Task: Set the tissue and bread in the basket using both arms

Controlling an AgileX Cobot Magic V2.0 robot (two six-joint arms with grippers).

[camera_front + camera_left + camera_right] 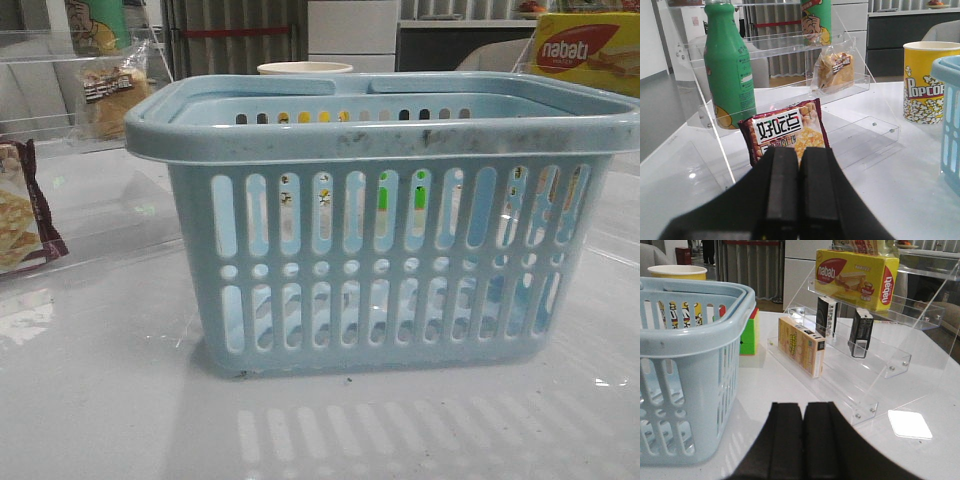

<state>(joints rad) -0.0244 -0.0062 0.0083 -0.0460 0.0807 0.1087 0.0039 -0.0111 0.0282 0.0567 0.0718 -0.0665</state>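
Brightly, evenly lit from overhead. Glossy white table (100, 400) mirroring the basket (380, 260) slots, with a hard glare patch beside the right claw (803, 440). Soft shadows only. Both claws dark, slightly blurred up close.

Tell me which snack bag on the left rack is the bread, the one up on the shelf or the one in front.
The bread is the clear bag standing up on the shelf. The cracker packet in front of it is maroon-edged with printed lettering.

The left hand (799, 195) has its fingers pressed together, gripping nothing. The right hand (803, 440) is likewise closed and empty.
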